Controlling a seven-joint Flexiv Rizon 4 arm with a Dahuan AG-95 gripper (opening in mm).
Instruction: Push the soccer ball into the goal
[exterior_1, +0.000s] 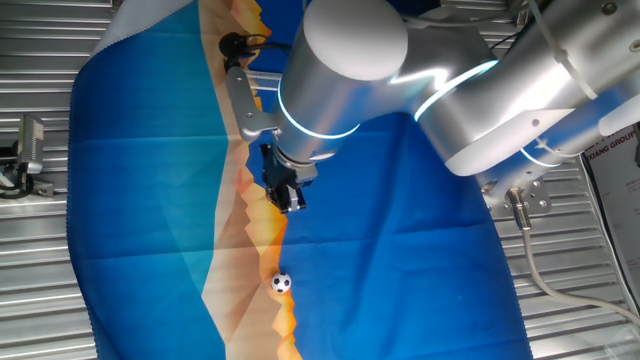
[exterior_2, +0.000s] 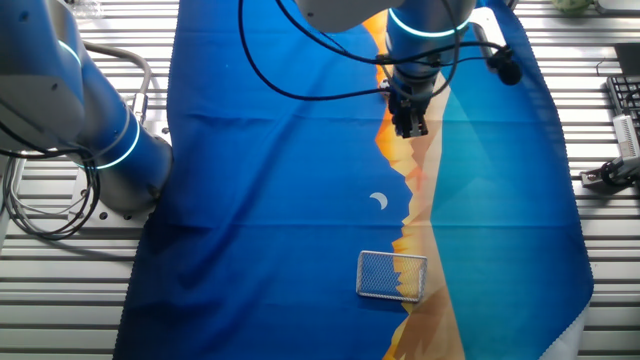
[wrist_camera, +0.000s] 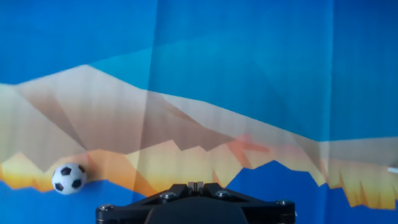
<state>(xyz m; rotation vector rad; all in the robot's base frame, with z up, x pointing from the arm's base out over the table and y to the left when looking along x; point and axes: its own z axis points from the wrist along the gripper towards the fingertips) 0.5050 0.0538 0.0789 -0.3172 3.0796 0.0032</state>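
The soccer ball (exterior_1: 282, 284) is a tiny white sphere with black patches on the orange mountain print of the blue cloth. In the hand view the ball (wrist_camera: 68, 178) lies at the lower left. My gripper (exterior_1: 290, 200) hangs above the cloth, apart from the ball, with its fingers pressed together and empty; it also shows in the hand view (wrist_camera: 196, 185) and in the other fixed view (exterior_2: 410, 125). The goal (exterior_2: 392, 275) is a pale mesh frame lying on the cloth well away from the gripper. The ball is hidden in the other fixed view.
A flat white printed crescent (exterior_2: 379, 201) lies between the gripper and the goal. A black camera on a bracket (exterior_1: 235, 45) sticks out beside the wrist. The robot base (exterior_2: 100, 130) stands left of the cloth. Metal fixtures (exterior_1: 25, 160) sit off the cloth's edge on the slatted table.
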